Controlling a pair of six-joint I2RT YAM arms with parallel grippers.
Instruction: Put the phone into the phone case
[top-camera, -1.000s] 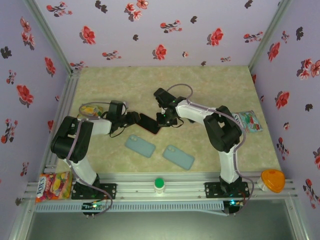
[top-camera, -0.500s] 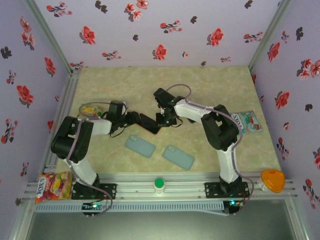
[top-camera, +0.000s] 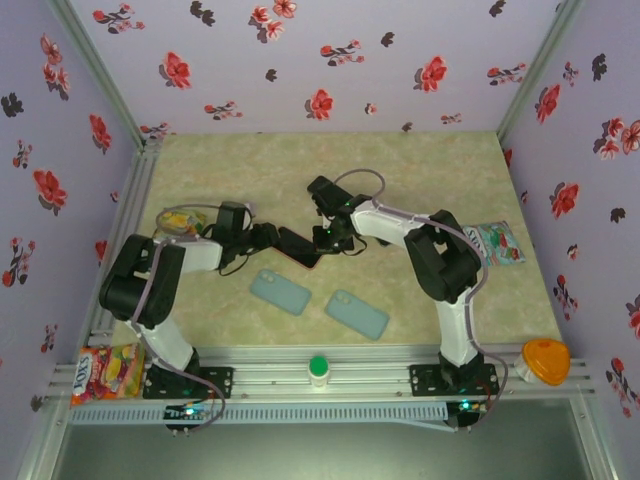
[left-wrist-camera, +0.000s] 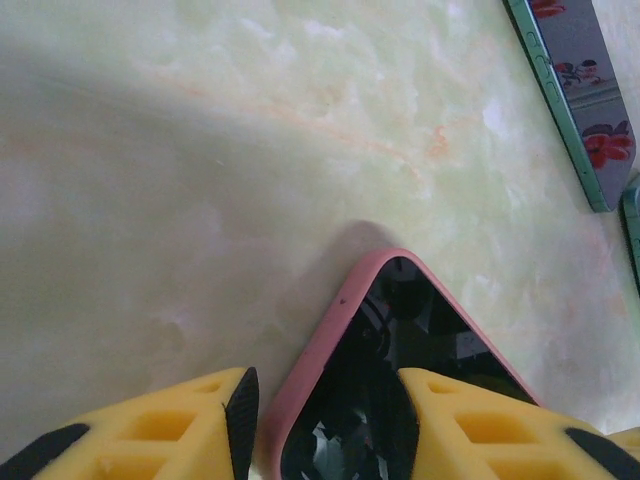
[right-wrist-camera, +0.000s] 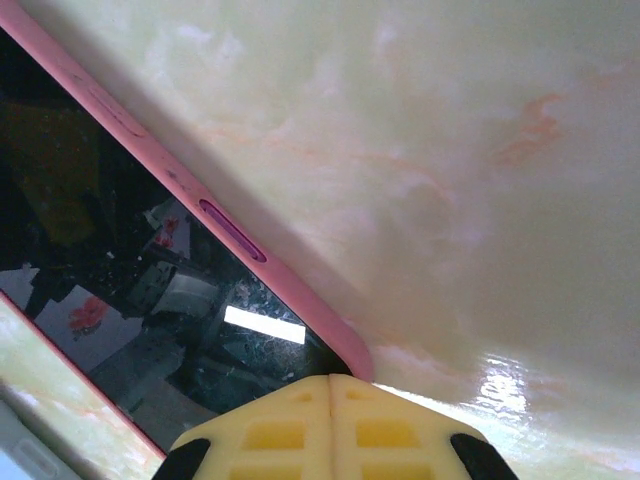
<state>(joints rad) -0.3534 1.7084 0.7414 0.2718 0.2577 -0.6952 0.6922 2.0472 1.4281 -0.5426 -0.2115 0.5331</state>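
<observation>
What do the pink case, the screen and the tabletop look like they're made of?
The case is probably soft silicone or rubber, matte: a rounded pink lip with moulded buttons and no glare. The screen is glossy glass, showing sharp mirror reflections and dust specks. The tabletop is smooth, likely marble-print laminate or vinyl, with a soft sheen and printed-looking veins.

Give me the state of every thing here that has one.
left gripper, part open at the phone's edges.
right gripper, shut, tips at the phone's corner.
phone, screen dark, facing up, not held.
pink case, fitted round the phone's visible edges.
left blue case, flat on table, free.
right blue case, flat on table, free.
</observation>
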